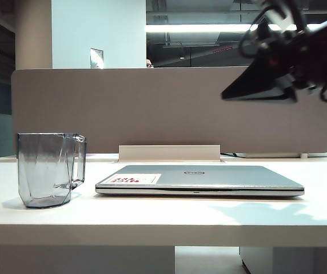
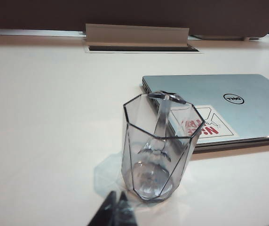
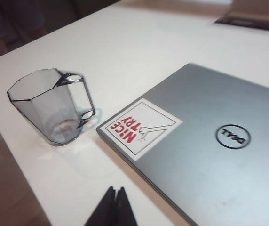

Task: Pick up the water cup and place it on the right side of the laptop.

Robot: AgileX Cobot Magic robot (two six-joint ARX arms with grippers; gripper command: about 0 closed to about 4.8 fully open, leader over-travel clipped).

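Pressed together, the right fingers (image 3: 114, 207) formed a dark wedge in the right wrist view, hanging over the laptop's near edge and holding nothing. From the exterior view that arm's black fingers (image 1: 259, 88) hung high at about 1 o'clock from the laptop (image 1: 199, 180), well above the counter (image 1: 163, 220). The left fingers (image 2: 115, 212) were likewise closed tip to tip and empty, just short of the water cup (image 2: 155, 148) in the left wrist view.

The water cup (image 1: 49, 169) stood upright on the counter at 9 o'clock from the laptop, near it but apart, with its handle turned toward the laptop. The laptop lay shut and flat, its round logo (image 3: 232, 136) facing up and a white sticker (image 3: 140, 126) with red print on the lid corner nearest the cup. A beige partition (image 1: 152, 108) stood behind, at the laptop's 12 o'clock.
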